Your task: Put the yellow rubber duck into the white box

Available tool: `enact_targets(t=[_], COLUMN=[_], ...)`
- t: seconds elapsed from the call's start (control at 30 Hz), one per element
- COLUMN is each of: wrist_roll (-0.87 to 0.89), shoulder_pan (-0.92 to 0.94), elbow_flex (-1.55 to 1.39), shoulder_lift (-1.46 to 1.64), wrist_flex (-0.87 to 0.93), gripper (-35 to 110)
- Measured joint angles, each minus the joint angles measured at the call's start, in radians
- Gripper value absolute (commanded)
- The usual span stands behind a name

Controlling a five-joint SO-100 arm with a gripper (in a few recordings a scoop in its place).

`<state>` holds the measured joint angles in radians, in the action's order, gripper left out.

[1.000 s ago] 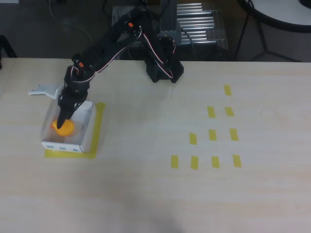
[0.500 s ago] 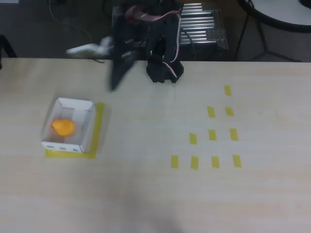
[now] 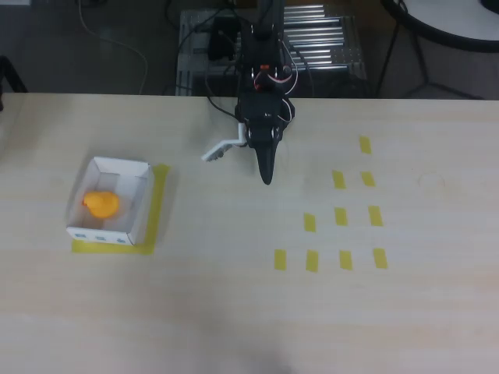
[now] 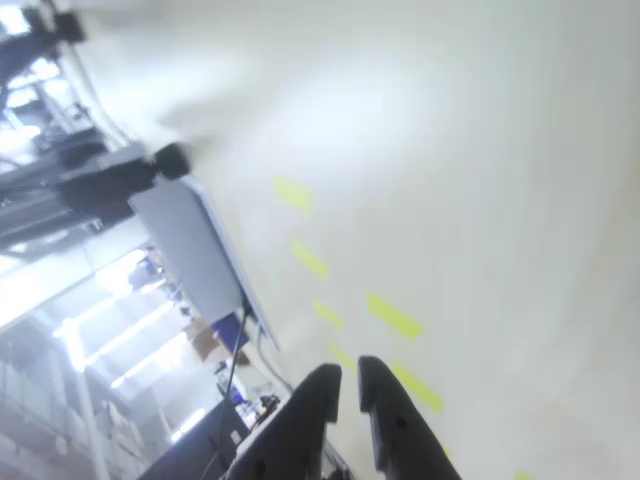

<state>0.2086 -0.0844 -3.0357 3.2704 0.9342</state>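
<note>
In the overhead view the yellow rubber duck lies inside the white box at the table's left, resting on the box floor. My gripper is far to the right of the box, near the table's back middle, pointing toward the front edge over bare tabletop. A white gripper part sticks out to its left. In the wrist view the two dark fingers stand almost together with only a thin slit and nothing between them, so my gripper is shut and empty.
Yellow tape frames the box on the table. Several short yellow tape strips mark the table's right half. The arm's black base sits at the table's back edge, with a metal rack behind it.
The gripper let go of the duck in the box, lifted away and swung right across the table's back, then came down pointing forward near the middle. The duck and box stayed put.
</note>
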Motion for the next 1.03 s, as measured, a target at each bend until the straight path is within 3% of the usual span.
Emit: enact_targets(t=[1.03], wrist_roll=[0.009], shoulder_pan=[0.005], elbow_flex=[-0.011], shoulder_lift=[0.014], wrist_flex=[0.006], gripper=[0])
